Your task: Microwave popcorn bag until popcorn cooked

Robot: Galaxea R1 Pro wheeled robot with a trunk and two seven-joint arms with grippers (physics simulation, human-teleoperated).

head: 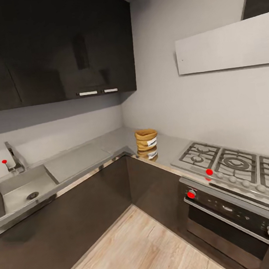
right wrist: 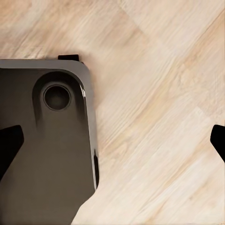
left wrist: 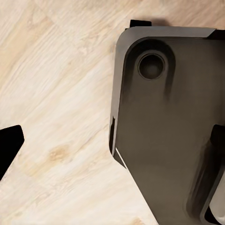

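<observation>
Across the corner of the kitchen runs the grey steel countertop [head: 83, 156], from the sink [head: 22, 192] on one side to the gas hob [head: 237, 165] on the other. Under the hob sits a dark oven [head: 234, 219] with a steel bar handle, and black cupboards [head: 51, 48] hang above the sink side. Pale wooden floor [head: 138, 250] fills the space in front.

Right in the inner corner of the countertop stands the popcorn bag [head: 146, 139], a small tan sack, upright, with a white label on its side. Its reflection lies on the steel just below it. Nothing touches the bag, and it is well apart from the hob and from the sink.

Both wrist views look down at the floor and at the dark base of the robot [left wrist: 173, 131]. Of the right pincer [right wrist: 115, 138] two black finger tips show at opposite edges of its picture, so it stands wide open and holds nothing. Of the left pincer two dark tips show at opposite edges, so it stands wide open too; nothing is seen in it.

My judgement is that the task is at its very beginning: the bag is not yet taken, and the approach, the grasp, the loading and the heating all remain.
</observation>
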